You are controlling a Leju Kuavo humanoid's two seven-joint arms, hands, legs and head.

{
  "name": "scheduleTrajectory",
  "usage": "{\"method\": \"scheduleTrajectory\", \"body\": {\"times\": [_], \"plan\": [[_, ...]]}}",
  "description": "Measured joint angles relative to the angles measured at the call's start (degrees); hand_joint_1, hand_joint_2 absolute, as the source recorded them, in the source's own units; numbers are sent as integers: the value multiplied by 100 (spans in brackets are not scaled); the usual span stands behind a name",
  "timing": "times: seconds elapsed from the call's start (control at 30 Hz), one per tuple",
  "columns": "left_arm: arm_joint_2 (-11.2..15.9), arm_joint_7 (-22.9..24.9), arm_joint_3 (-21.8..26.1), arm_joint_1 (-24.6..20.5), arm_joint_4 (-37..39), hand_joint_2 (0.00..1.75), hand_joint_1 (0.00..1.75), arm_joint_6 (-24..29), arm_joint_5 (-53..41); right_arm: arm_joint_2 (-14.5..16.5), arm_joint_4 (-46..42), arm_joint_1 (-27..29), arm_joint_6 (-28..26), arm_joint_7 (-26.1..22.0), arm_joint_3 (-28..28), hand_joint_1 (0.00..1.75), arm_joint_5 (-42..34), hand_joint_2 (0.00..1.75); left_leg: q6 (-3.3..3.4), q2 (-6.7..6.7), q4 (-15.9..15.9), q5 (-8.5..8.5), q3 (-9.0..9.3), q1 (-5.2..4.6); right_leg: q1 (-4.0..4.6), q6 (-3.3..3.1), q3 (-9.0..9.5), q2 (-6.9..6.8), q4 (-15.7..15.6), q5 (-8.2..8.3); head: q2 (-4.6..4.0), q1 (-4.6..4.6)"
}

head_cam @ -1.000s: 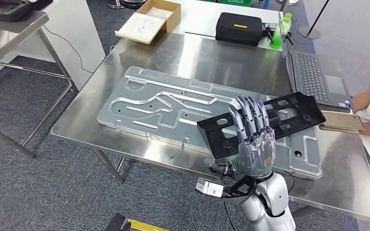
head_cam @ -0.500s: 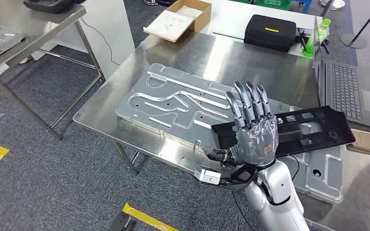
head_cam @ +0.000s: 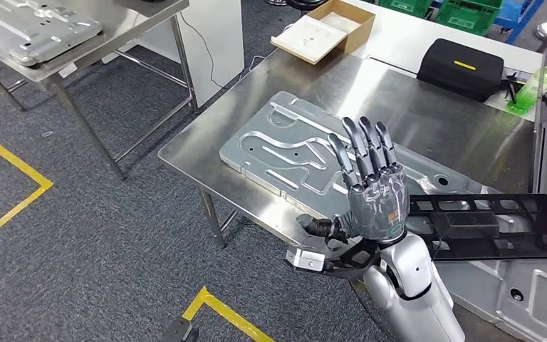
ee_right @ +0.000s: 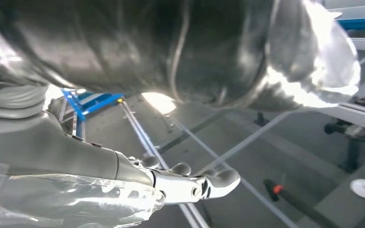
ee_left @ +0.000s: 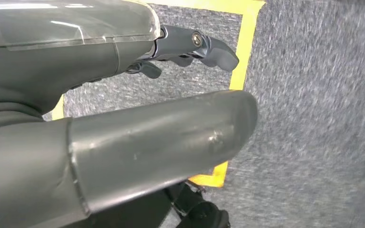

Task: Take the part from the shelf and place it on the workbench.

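One black part [head_cam: 498, 226], cut off rightward, lies behind the raised right hand [head_cam: 374, 196], fingers spread, empty.

The black part [head_cam: 491, 226], lying at the tabletop's [head_cam: 399, 107] near edge, runs off the picture's right edge; the raised right hand [head_cam: 374, 199] hides its near end.
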Motion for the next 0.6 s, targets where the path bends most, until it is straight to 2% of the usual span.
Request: {"method": "scheduleTrajectory", "body": {"times": [0.03, 0.07, 0.1, 0.13, 0.17, 0.23, 0.27, 0.3, 0.37, 0.4, 0.47, 0.5, 0.53, 0.57, 0.6], "plan": [[-3, 0, 1, -6, 0, 0, 0, 3, 1, -28, 12, -8, 0, 7, 9, 0, -4, 0, 13, -61, 2, 8, -9, 0, -6, 8, -177, 58, 373, -166, 0, 0], [-6, 0, 2, -6, 0, 0, 0, 9, 3, -53, 29, -14, 0, 14, 22, 0, -6, 0, 18, -132, 6, 12, -14, 0, -13, 15, -320, 78, 663, -253, 0, 0], [-7, -1, 3, -2, 0, 0, 0, 20, 14, -73, 49, -29, 0, 22, 40, 0, -8, 0, 19, -208, 14, 14, -17, 0, -22, 18, -382, 85, 773, -226, 0, 0], [-5, -3, 5, 2, 0, 0, 0, 34, 33, -86, 68, -60, 0, 31, 63, 0, -14, 0, 16, -286, 28, 13, -19, 2, -32, 17, -346, 97, 673, -93, 0, 1], [-4, -9, 7, 2, 0, 0, 0, 51, 64, -94, 86, -109, 0, 39, 90, 0, -21, 0, 6, -363, 46, 9, -19, 5, -45, 11, -213, 143, 377, 118, 0, 1], [-3, -34, 15, -13, 0, 0, 0, 76, 131, -100, 123, -235, 0, 46, 150, 0, -47, 0, -34, -497, 96, -5, -41, 4, -78, -10, 113, 405, -350, 445, 0, 0], [-2, -53, 24, -22, 0, 0, 0, 84, 161, -98, 143, -296, 1, 49, 185, 0, -68, 0, -68, -558, 112, -4, -66, 6, -85, -18, 215, 521, -583, 511, 0, 0], [-1, -69, 36, -25, 0, 0, 0, 85, 181, -90, 165, -348, 1, 48, 222, 0, -91, 0, -107, -620, 117, 5, -94, 14, -80, -28, 255, 586, -684, 507, 0, -1], [7, -89, 63, 0, 0, 0, 0, 84, 200, -64, 209, -436, 2, 26, 282, 0, -142, 0, -195, -757, 102, 36, -136, 32, -76, -72, 269, 490, -725, 516, 0, -1], [16, -92, 73, 29, 0, 0, 0, 84, 197, -38, 229, -474, 2, -6, 302, 0, -170, 0, -229, -736, 126, 23, -158, 32, -83, -108, 288, 414, -759, 532, 0, -1], [35, -89, 85, 73, 1, 0, 0, 85, 185, 29, 252, -522, 2, -96, 324, 0, -220, 0, -279, -480, 435, -177, -315, 21, -98, -195, 324, 249, -831, 565, 0, -16], [41, -88, 87, 84, 2, 0, 0, 86, 182, 58, 261, -531, 2, -139, 327, 0, -233, 0, -298, -293, 757, -358, -471, 20, -77, -220, 330, 161, -841, 567, 0, -23], [45, -87, 89, 87, 2, 0, 0, 87, 181, 79, 270, -530, 2, -168, 328, 0, -238, 0, -318, -171, 1140, -547, -659, 26, -63, -240, 328, 68, -840, 563, 0, -30], [47, -86, 90, 93, 2, 0, 0, 89, 180, 92, 283, -528, 2, -189, 328, 0, -242, 0, -339, -108, 1476, -675, -824, 35, -51, -245, 323, -28, -836, 555, 0, -30], [51, -84, 92, 105, 2, 0, 0, 91, 183, 105, 296, -526, 2, -211, 328, 0, -246, 0, -356, -70, 1658, -706, -911, 41, -45, -246, 321, -118, -829, 546, 0, -30]]}}
